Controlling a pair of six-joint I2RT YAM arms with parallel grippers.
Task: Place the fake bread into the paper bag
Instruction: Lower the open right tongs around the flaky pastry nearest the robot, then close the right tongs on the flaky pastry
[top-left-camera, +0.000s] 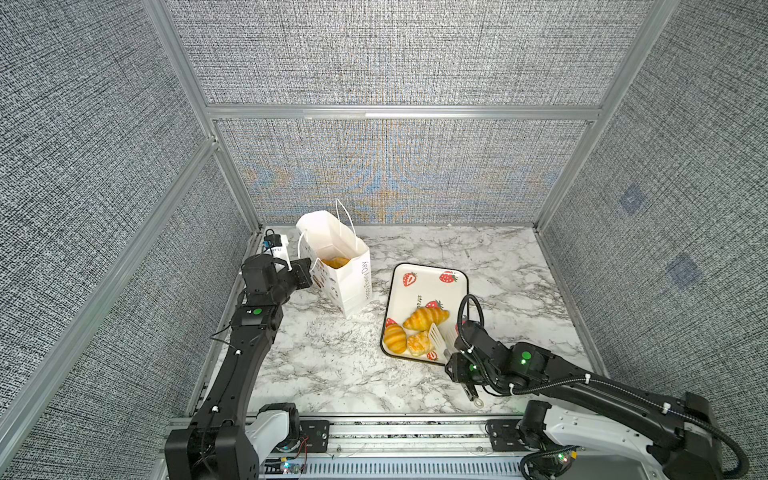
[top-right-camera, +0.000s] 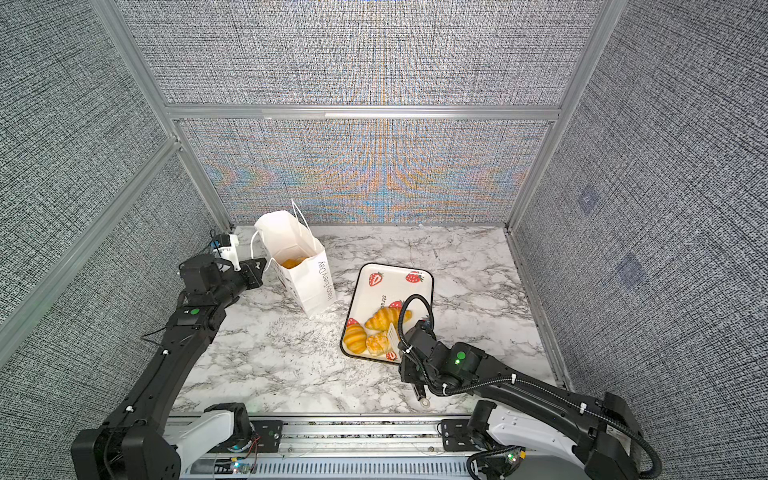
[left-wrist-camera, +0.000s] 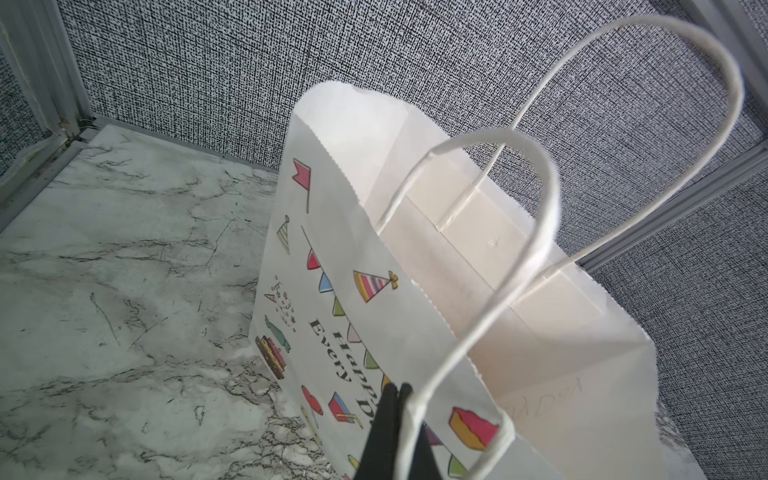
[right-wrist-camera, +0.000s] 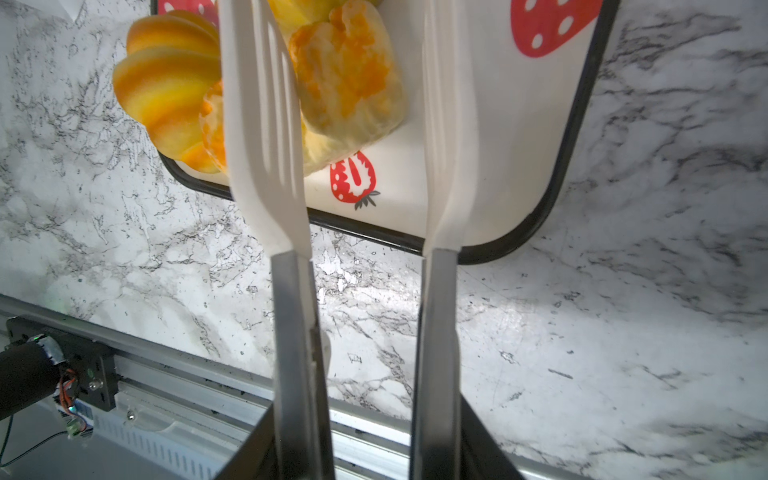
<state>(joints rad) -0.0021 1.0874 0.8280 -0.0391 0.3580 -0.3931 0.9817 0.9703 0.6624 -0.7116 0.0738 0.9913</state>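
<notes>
Right gripper (right-wrist-camera: 370, 451) near the counter's (top-left-camera: 332, 374) front edge clamps white tongs (right-wrist-camera: 266, 145), blades apart over the tray's (top-left-camera: 430, 286) front end, where three fake bread (top-left-camera: 424, 318) pieces lie. Left gripper (left-wrist-camera: 397, 392) pinches the paper bag's (top-left-camera: 351, 286) handle (left-wrist-camera: 536, 216), back-left; more bread inside.

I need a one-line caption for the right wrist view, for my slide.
Right gripper holds white slotted tongs open over the strawberry tray, beside a ridged roll and a flaky pastry.

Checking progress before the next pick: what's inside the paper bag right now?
In both top views, golden bread lies at the bottom of the paper bag. The near wall covers the rest, so no count.
</notes>
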